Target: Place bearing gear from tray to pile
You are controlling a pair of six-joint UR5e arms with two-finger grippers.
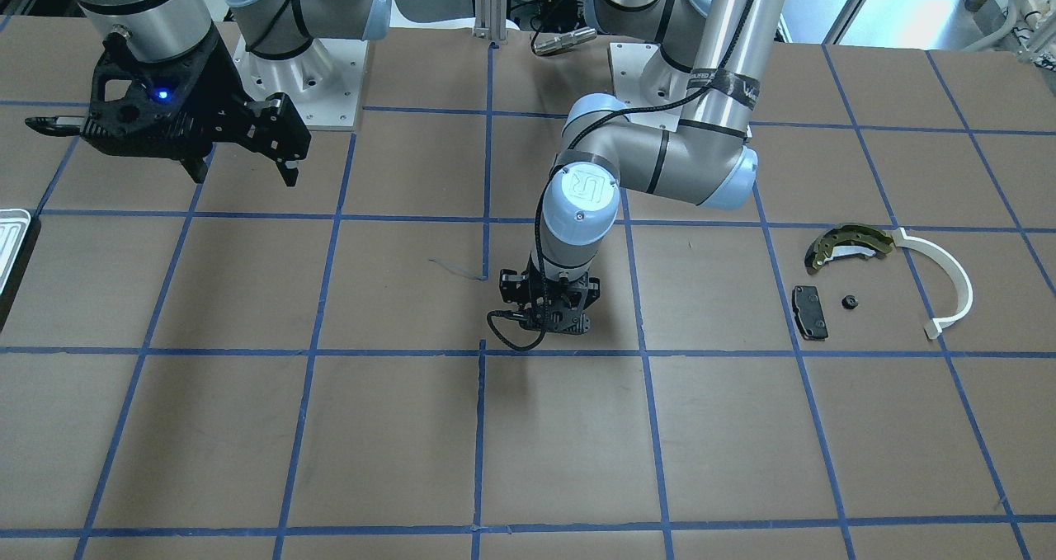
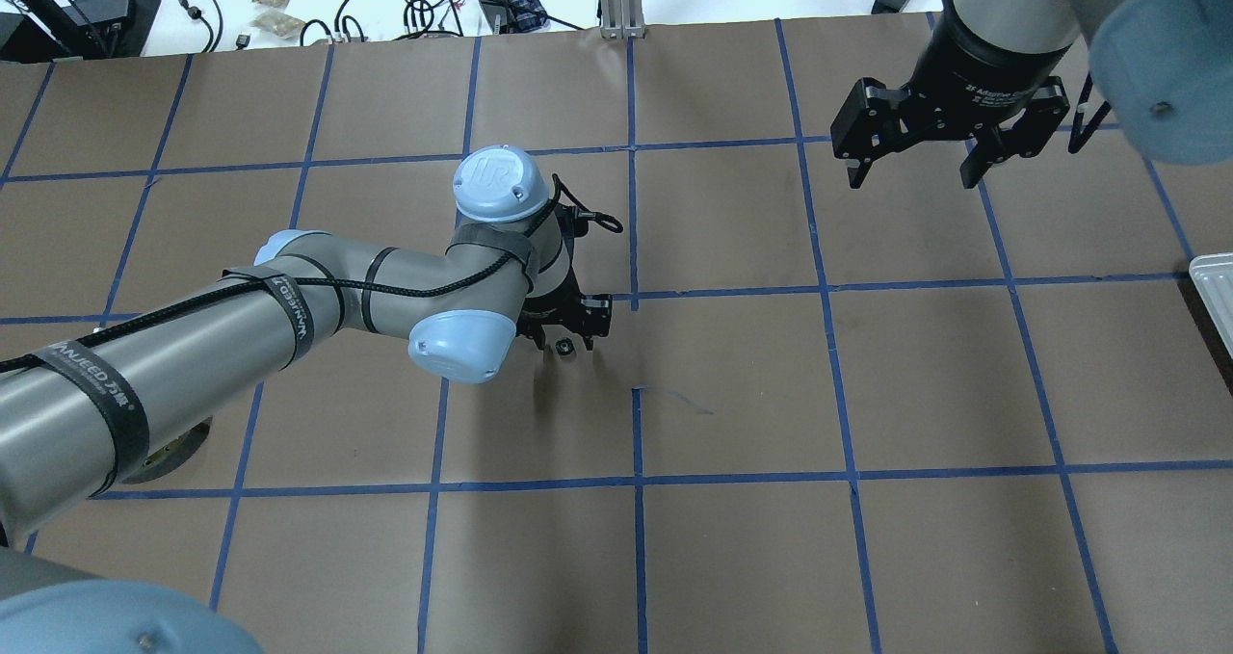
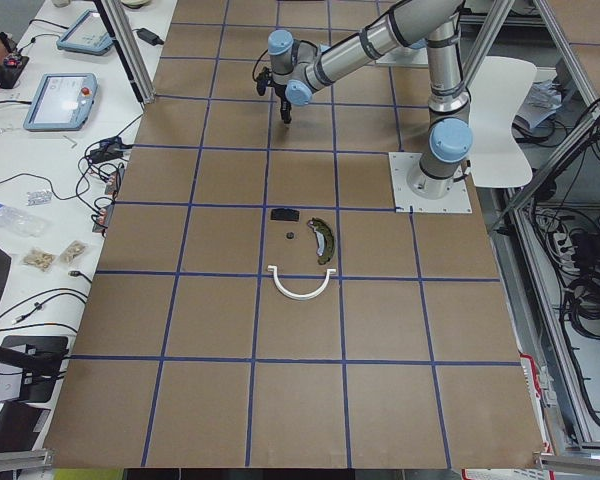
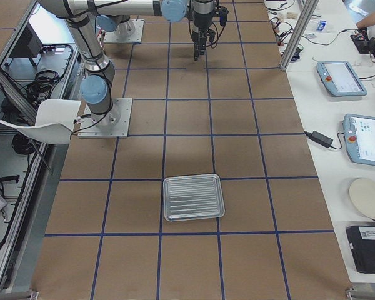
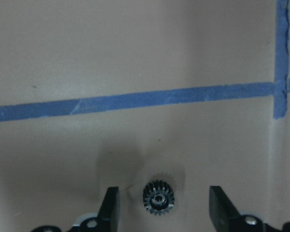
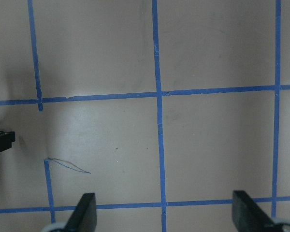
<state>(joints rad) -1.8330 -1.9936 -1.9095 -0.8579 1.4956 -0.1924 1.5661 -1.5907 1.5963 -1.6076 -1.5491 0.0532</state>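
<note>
A small black bearing gear (image 5: 159, 197) lies flat on the brown table paper near the table's middle, also seen from overhead (image 2: 564, 348). My left gripper (image 5: 164, 209) points down over it, open, with a finger on each side and neither touching it. The gripper body (image 1: 549, 317) hides the gear in the front view. The tray (image 4: 194, 197) lies far off on my right with nothing in it. The pile holds a brake shoe (image 1: 850, 245), a white arc (image 1: 940, 284), a black pad (image 1: 810, 311) and another small black gear (image 1: 848, 302). My right gripper (image 2: 910, 177) hangs open and empty, high above the table.
Blue tape lines (image 2: 633, 293) cross the table in a grid. A loose thin thread (image 2: 679, 399) lies near the left gripper. Both arm bases (image 1: 301, 73) stand on plates at the robot's table edge. Cables and clutter lie beyond the far edge (image 2: 424, 4).
</note>
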